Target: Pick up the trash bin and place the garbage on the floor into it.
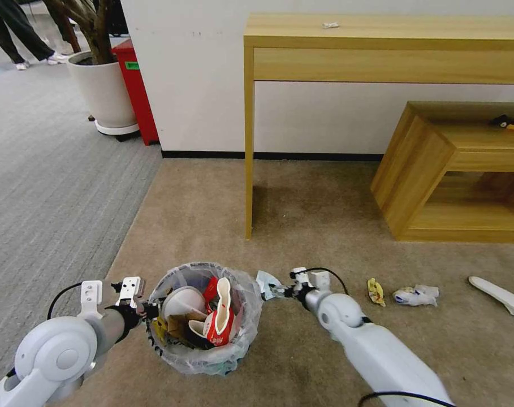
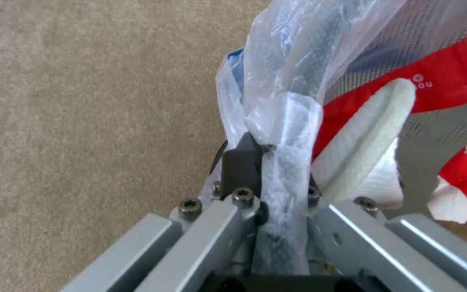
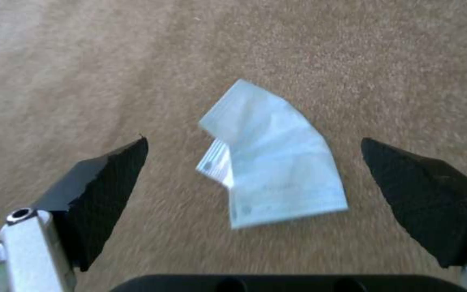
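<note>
Nearest the robot, the trash bin [image 1: 203, 319] sits low between the two arms on the beige floor [image 1: 302, 226]. Its crinkled clear plastic bag [image 1: 242, 308] folds over the rim, and the bin is packed: a red-and-white paper cup [image 1: 220, 322], a white slipper [image 1: 223, 294] standing on edge, a pale round lid-like piece, red wrappers and brown cardboard scraps.

The left gripper [image 1: 149, 310] is clamped on the bin's rim at the robot's left side; in the left wrist view its fingers [image 2: 241, 166] pinch the bag-covered edge, with the slipper [image 2: 366, 134] and a red wrapper [image 2: 433, 87] just inside the mesh wall.

The right gripper [image 1: 276, 291] is low at the bin's right side, jaws spread wide apart, over a pale blue-white packet [image 1: 266, 282]. In the right wrist view the packet [image 3: 274, 178] lies flat on the carpet between the two fingertips, touching neither.

Farther right, still on the floor, lie a yellow wrapper [image 1: 375, 291], a crumpled white-and-blue piece [image 1: 416, 295] and a second white slipper [image 1: 501, 296] at the edge.

Beyond stand a wooden console table [image 1: 381, 51] and a low wooden shelf [image 1: 460, 175] against the wall.
</note>
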